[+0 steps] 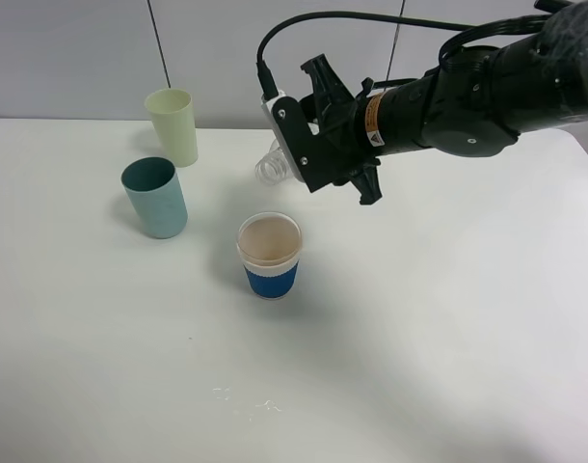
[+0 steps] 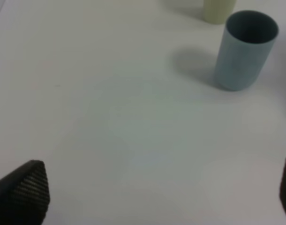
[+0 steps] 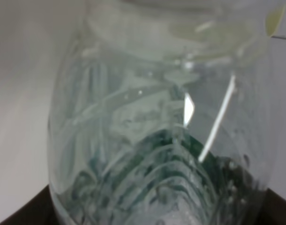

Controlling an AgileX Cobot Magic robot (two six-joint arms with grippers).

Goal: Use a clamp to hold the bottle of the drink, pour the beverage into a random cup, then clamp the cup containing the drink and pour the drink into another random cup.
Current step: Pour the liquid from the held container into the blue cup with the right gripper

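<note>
My right gripper (image 1: pixel 311 152) reaches in from the upper right, shut on a clear plastic bottle (image 1: pixel 273 166). The bottle lies tilted, its mouth pointing left and down, above and behind a white paper cup with a blue band (image 1: pixel 270 256). That cup's inside looks pale beige. In the right wrist view the bottle (image 3: pixel 157 131) fills the frame, with dark fingers at both lower corners. A teal cup (image 1: pixel 155 198) and a pale yellow-green cup (image 1: pixel 173 125) stand at the left. My left gripper (image 2: pixel 157 197) is open over bare table, short of the teal cup (image 2: pixel 244 51).
The white table (image 1: pixel 448 318) carries a few small white specks (image 1: pixel 246 400) near its front. A grey wall runs behind. The pale yellow-green cup (image 2: pixel 218 9) stands just beyond the teal one in the left wrist view.
</note>
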